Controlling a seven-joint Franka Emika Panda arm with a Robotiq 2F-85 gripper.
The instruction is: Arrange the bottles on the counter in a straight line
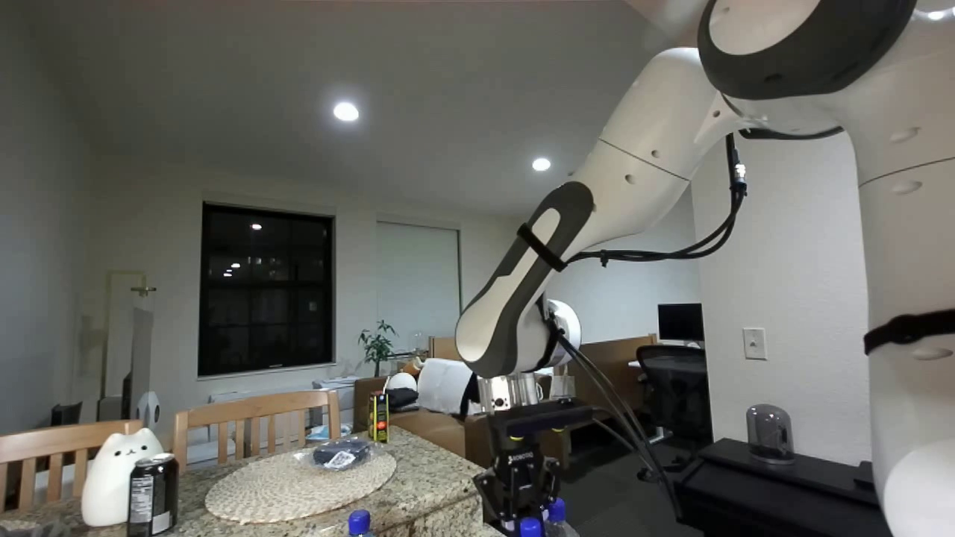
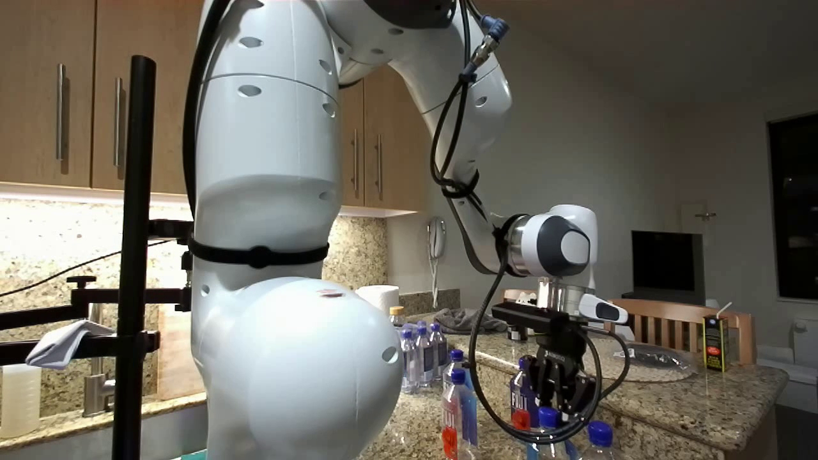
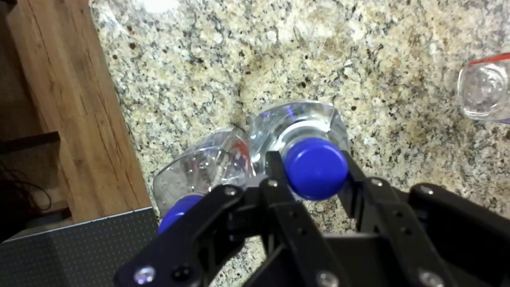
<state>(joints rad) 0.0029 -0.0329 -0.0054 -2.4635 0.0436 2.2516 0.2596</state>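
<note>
A clear plastic bottle point(image 3: 299, 115) sits upright on or just above the speckled stone table point(image 3: 191, 59), I cannot tell which, its blue cap point(image 3: 316, 169) clasped between the fingers point(image 3: 275, 163) of the hand point(image 3: 313, 165), which points straight down. A matching bottle point(image 3: 199, 171) stands just beside it; fill levels are unclear. On the table's raised level point(image 1: 429, 466), a clear package point(image 1: 342, 453) with something dark inside lies on the round woven mat point(image 1: 291, 492), near a drink carton point(image 2: 715, 345) with a straw.

The wrist view's right edge crops a clear plastic bottle point(image 3: 484, 89), and the black two-fingered gripper point(image 3: 312, 165) partly hides a round blue cap point(image 3: 177, 211). In an exterior view, a black cylindrical can point(image 1: 154, 494) carries print point(image 1: 141, 503) (too small to read).
</note>
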